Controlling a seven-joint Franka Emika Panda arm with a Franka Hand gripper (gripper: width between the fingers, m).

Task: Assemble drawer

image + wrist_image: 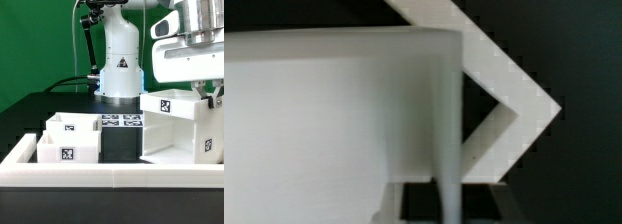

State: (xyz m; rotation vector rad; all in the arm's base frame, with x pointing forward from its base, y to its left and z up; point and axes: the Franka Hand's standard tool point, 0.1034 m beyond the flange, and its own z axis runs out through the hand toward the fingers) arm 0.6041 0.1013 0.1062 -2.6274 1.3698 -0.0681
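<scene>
Past the trays (pixel 68 150) and marker board (pixel 122 121), the gripper (pixel 208 96) hangs at the shell (pixel 178 132); finger spacing unclear.

Arm (pixel 119 62) upright at rear; wrist (pixel 190 52) lowered, fingers (pixel 209 93) pointing down, gap unclear.

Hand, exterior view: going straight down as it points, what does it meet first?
Likely the drawer shell: the hand points down right over its top. Depth is unclear, so it could be touching it or pass just behind.
</scene>
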